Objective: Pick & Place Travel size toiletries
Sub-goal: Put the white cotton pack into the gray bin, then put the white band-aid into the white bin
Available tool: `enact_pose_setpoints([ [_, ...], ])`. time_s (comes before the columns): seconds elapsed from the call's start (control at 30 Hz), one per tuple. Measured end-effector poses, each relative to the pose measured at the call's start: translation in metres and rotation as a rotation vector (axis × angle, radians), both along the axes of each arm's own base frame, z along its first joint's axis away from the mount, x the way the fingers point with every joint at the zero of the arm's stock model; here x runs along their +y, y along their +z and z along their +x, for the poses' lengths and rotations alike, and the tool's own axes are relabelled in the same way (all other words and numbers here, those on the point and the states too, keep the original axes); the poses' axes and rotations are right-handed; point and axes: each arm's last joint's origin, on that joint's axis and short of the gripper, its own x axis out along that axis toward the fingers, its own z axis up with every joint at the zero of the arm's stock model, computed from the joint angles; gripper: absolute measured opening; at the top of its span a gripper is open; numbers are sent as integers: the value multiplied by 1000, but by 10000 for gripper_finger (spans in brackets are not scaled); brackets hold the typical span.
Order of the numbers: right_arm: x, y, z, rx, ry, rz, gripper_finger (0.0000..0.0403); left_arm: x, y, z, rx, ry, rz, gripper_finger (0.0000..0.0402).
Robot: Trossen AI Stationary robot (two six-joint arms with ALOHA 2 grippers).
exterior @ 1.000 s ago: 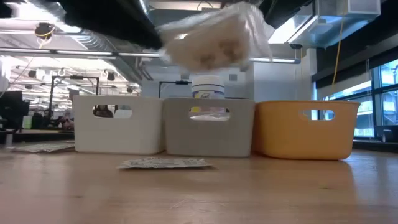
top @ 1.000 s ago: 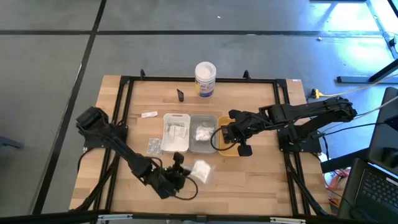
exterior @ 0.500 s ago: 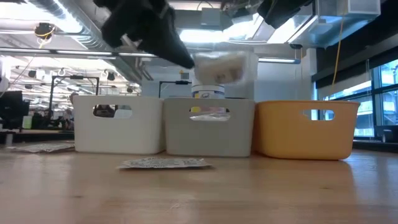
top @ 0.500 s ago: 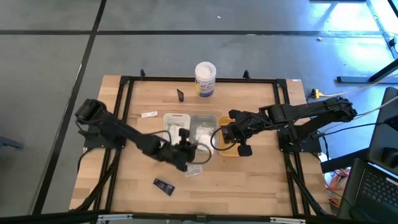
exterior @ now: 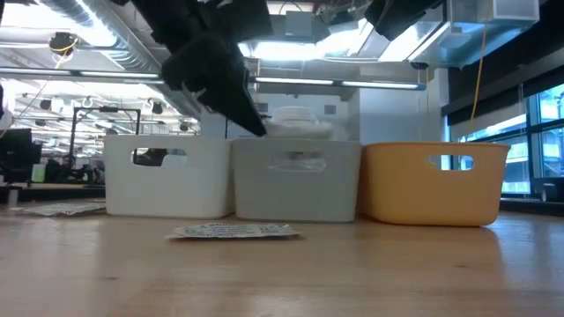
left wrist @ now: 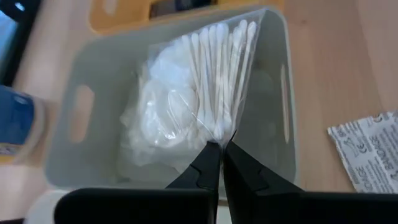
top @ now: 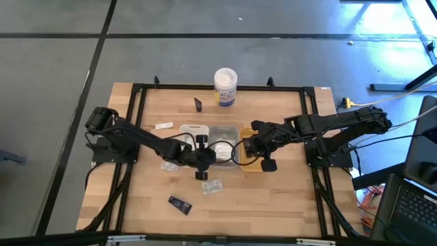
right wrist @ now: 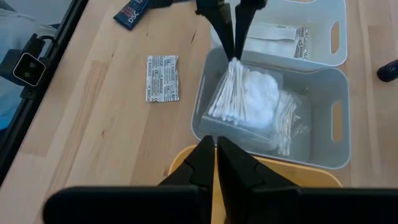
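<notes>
A clear bag of cotton swabs (right wrist: 239, 99) slants into the grey tray (right wrist: 336, 124), which stands between the white tray (top: 186, 130) and the orange tray (top: 251, 166). My left gripper (left wrist: 221, 144) is shut on the bag's upper end, above the grey tray's near side (top: 213, 154). My right gripper (right wrist: 216, 146) hovers shut over the orange tray and holds nothing. White wrapped bundles lie in the grey tray under the bag. Printed sachets lie in the white tray (right wrist: 311, 37). One silvery sachet (top: 212, 185) and a small black item (top: 180, 203) lie on the table. My left gripper pinches the swab bag by its top edge (left wrist: 219, 134) between its two fingertips (right wrist: 231, 43). The fingers come slanting down from the table's near left. The bag hangs tilted below them, and its lower end (right wrist: 217, 115) is down inside the grey tray.
A tall white tub with a blue label (top: 225, 85) stands at the far edge, with a black tube (top: 199, 104) to its left. A small sachet (top: 163, 126) lies left of the white tray, and another (top: 168, 164) lies on its near side. Black frame rails border the table.
My left gripper has swung from the table's near edge toward the far side, carrying the swab bag to the grey tray and turning its wrist as it went. The bag has moved across from the near side of the trays to the grey one at almost the same height. My right gripper has kept still.
</notes>
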Motion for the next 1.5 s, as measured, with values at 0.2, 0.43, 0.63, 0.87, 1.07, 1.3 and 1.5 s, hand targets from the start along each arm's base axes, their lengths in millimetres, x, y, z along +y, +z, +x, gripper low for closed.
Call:
enact_pose_setpoints([
  [0.2, 0, 0, 0, 0, 0, 0, 22, -1, -14, 4, 43, 1, 1, 7],
  [0.43, 0, 0, 0, 0, 0, 0, 22, -2, -18, 5, 53, -17, -24, 17],
  [0.63, 0, 0, 0, 0, 0, 0, 22, -2, -17, 5, 56, -29, -15, 63],
  [0.87, 0, 0, 0, 0, 0, 0, 22, -2, -13, 3, 54, -41, -25, 121],
  [1.07, 0, 0, 0, 0, 0, -1, 22, -2, 10, -6, 10, -86, -36, 136],
  [1.3, 0, 0, 0, 0, 0, -1, 22, 3, 51, -26, -99, -84, -64, 134],
  [1.5, 0, 0, 0, 1, 1, -1, 22, 10, 81, -58, -114, -42, -111, 129],
])
